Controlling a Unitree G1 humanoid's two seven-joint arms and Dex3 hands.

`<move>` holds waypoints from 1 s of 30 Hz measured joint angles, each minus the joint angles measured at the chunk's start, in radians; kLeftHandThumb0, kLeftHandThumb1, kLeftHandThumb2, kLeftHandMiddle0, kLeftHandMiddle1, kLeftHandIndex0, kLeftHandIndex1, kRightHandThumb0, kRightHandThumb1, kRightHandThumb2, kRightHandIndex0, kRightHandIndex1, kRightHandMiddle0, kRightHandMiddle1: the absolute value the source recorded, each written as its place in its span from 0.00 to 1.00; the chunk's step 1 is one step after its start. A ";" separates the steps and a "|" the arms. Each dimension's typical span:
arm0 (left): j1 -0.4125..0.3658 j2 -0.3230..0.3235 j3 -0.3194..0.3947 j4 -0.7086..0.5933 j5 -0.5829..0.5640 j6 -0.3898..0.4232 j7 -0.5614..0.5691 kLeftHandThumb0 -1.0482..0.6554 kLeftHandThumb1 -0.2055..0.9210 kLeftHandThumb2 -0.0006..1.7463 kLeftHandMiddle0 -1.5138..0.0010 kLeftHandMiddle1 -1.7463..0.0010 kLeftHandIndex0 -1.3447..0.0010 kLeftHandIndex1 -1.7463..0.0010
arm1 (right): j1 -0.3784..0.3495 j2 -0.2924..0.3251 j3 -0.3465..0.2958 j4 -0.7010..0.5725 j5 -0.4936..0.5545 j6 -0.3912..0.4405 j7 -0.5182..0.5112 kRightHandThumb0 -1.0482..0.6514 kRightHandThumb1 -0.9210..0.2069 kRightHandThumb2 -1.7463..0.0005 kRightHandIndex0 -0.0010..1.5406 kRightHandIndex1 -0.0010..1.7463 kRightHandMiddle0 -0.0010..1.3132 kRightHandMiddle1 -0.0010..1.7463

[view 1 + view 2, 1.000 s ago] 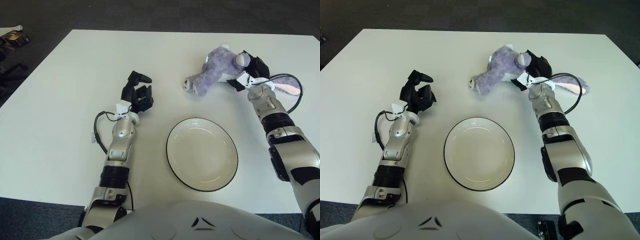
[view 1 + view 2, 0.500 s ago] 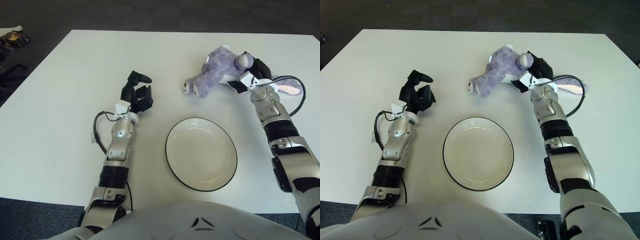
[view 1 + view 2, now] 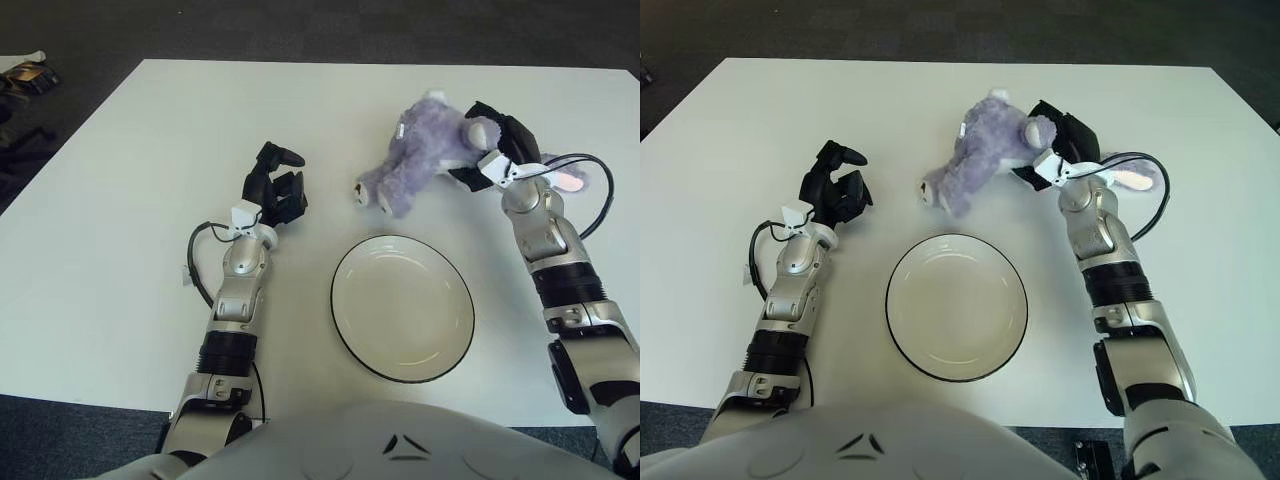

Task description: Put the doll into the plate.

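The doll is a purple plush animal [image 3: 420, 155] with a pink-lined ear [image 3: 570, 180]. My right hand [image 3: 497, 145] is shut on its upper body and holds it lifted and tilted, its legs hanging down toward the plate. The white plate [image 3: 403, 308] with a dark rim lies empty on the table, below and slightly left of the doll. My left hand [image 3: 274, 187] is held above the table to the left of the plate, fingers curled and holding nothing.
The white table [image 3: 120, 200] spreads wide to the left and behind. A black cable [image 3: 597, 205] loops beside my right wrist. Dark floor lies beyond the far edge, with a small object [image 3: 25, 75] at the top left.
My right hand has lifted the doll and carried it left and nearer, toward the plate. The doll has tilted, legs lower. My left hand has not moved.
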 measured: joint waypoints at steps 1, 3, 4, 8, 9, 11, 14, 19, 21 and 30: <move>0.000 0.000 0.000 0.001 0.001 0.000 0.000 0.39 0.78 0.49 0.37 0.00 0.74 0.00 | 0.003 -0.005 -0.002 -0.015 0.002 -0.001 0.013 0.94 0.71 0.11 0.50 1.00 0.79 1.00; 0.000 -0.001 0.000 0.001 0.005 0.000 0.001 0.39 0.78 0.49 0.37 0.00 0.75 0.00 | 0.009 -0.014 -0.008 -0.045 0.003 -0.001 0.035 0.94 0.72 0.10 0.51 1.00 0.79 1.00; 0.000 -0.001 0.000 0.001 0.006 0.000 0.002 0.39 0.78 0.49 0.38 0.00 0.75 0.00 | 0.013 -0.019 -0.012 -0.062 0.003 -0.001 0.044 0.94 0.72 0.10 0.51 1.00 0.79 1.00; -0.001 -0.002 0.000 0.001 0.010 0.000 0.005 0.39 0.79 0.49 0.38 0.00 0.75 0.00 | 0.033 -0.033 -0.027 -0.132 0.001 0.007 0.075 0.94 0.72 0.11 0.50 1.00 0.79 1.00; -0.001 -0.002 0.000 0.001 0.011 0.001 0.005 0.39 0.79 0.49 0.38 0.00 0.75 0.00 | 0.038 -0.037 -0.029 -0.147 0.001 0.008 0.083 0.94 0.71 0.11 0.50 1.00 0.79 1.00; -0.002 -0.003 0.000 0.001 0.011 0.003 0.006 0.39 0.79 0.49 0.37 0.00 0.75 0.00 | 0.049 -0.046 -0.033 -0.178 -0.001 0.009 0.095 0.94 0.71 0.11 0.50 1.00 0.78 1.00; -0.004 -0.004 0.001 0.004 0.010 0.004 0.005 0.39 0.78 0.49 0.37 0.00 0.75 0.00 | 0.073 -0.054 -0.044 -0.235 -0.002 0.016 0.116 0.94 0.71 0.11 0.50 1.00 0.78 1.00; -0.008 -0.004 0.002 0.008 0.008 0.005 0.005 0.39 0.77 0.49 0.35 0.00 0.74 0.00 | 0.104 -0.055 -0.055 -0.312 0.002 0.023 0.142 0.95 0.72 0.10 0.51 1.00 0.78 1.00; -0.010 -0.004 0.002 0.010 0.006 0.005 0.004 0.39 0.77 0.50 0.35 0.00 0.74 0.00 | 0.110 -0.055 -0.062 -0.329 0.009 0.023 0.154 0.95 0.73 0.10 0.51 1.00 0.78 1.00; -0.015 -0.005 0.004 0.024 0.002 0.004 0.004 0.39 0.76 0.51 0.34 0.00 0.73 0.00 | 0.116 -0.050 -0.088 -0.394 0.037 0.046 0.206 0.93 0.69 0.12 0.49 1.00 0.74 1.00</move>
